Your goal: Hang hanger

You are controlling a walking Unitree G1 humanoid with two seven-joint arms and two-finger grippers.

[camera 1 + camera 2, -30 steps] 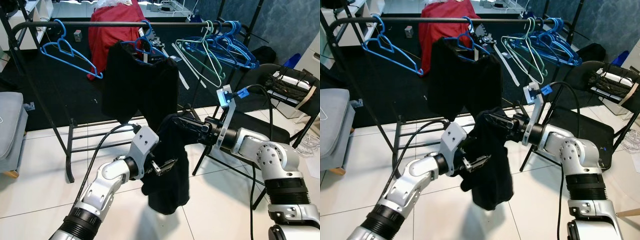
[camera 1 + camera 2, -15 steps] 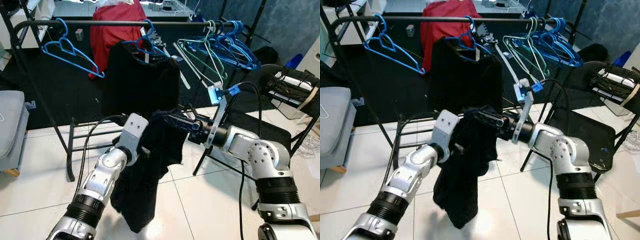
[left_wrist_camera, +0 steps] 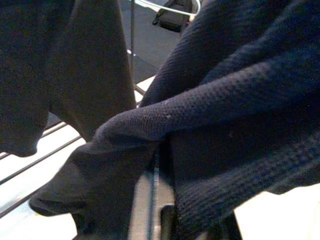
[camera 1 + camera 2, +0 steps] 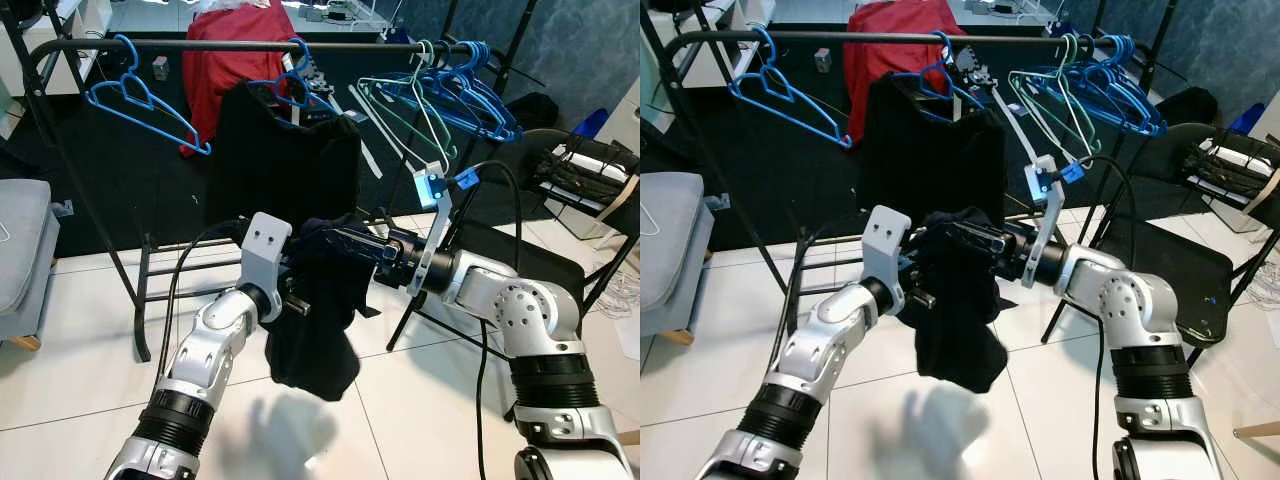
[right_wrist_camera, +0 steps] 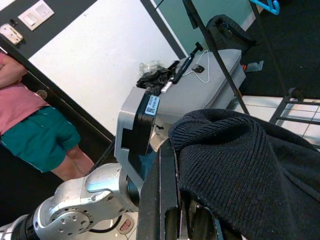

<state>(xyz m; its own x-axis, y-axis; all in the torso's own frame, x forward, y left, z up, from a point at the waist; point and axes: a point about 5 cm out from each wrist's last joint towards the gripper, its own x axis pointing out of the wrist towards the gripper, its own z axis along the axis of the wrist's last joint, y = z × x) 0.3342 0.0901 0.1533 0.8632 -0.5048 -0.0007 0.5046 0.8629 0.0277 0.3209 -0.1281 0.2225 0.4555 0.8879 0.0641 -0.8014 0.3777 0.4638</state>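
Observation:
A black knit garment [image 4: 318, 300] hangs bunched between my two grippers, in front of the black clothes rail [image 4: 200, 46]. My right gripper [image 4: 338, 240] reaches in from the right and is shut on the garment's top fold; the right wrist view has the knit [image 5: 250, 170] draped over one finger [image 5: 167, 185]. My left gripper [image 4: 298, 300] presses into the cloth from the left, buried in it. On the rail hang a blue hanger [image 4: 140, 105], another black garment [image 4: 285, 160] on a blue hanger, and several green and blue hangers [image 4: 440, 90].
A red garment [image 4: 235, 55] hangs behind the rail. A black folding chair [image 4: 520, 265] stands right of my right arm, with another loaded chair [image 4: 590, 180] behind it. A grey seat [image 4: 20, 250] is at the far left. A person [image 5: 35, 130] stands nearby.
The black garment hung long below my left gripper half a second ago; now it is gathered up shorter between both grippers. My left wrist has shifted left and forward.

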